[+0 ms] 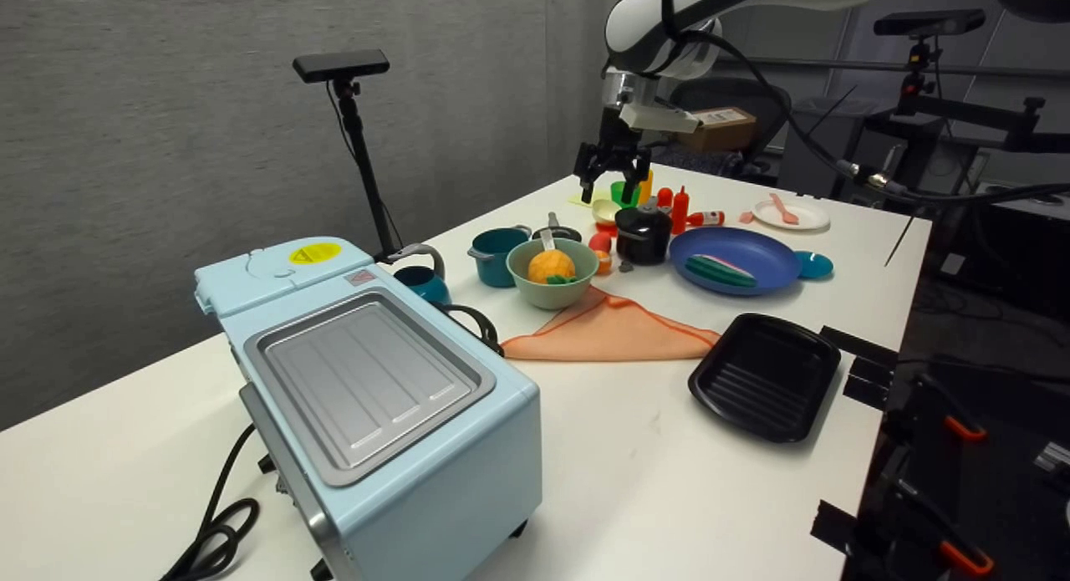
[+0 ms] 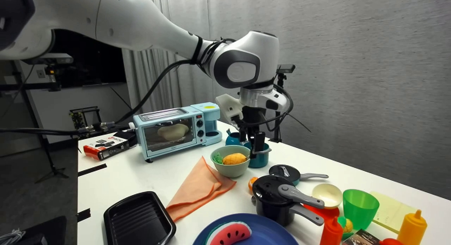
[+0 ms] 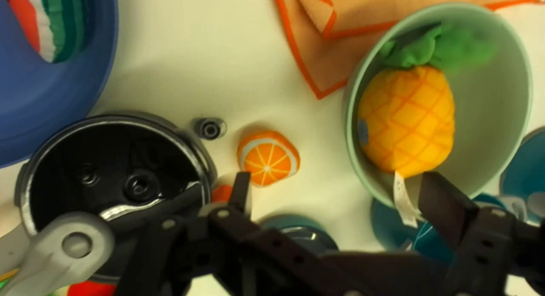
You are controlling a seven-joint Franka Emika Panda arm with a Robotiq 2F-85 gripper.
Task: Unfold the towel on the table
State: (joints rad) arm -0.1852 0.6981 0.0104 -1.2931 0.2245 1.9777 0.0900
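Wrist view shows the gripper (image 3: 338, 187) spread wide, nothing in its grasp, near the pale-green bowl (image 3: 489, 117); just beside that bowl the orange-trimmed peach towel (image 3: 364, 12) lies doubled over, a corner turned back — hardly begun, I'd say; opening and flattening remain.

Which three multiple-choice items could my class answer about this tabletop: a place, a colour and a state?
1. Where is the toy pineapple relative to the pale green bowl?
A: beneath it; B: inside it; C: apart from it.
2. What colour is the towel?
A: navy; B: white; C: peach.
3. What state is the gripper in?
A: open, holding nothing; B: shut on the towel; C: shut, holding nothing.

1 B: the bowl's rim surrounds it in the wrist view.
2 C: both exterior views show this tint.
3 A: its fingers stand apart, nothing clamped between.
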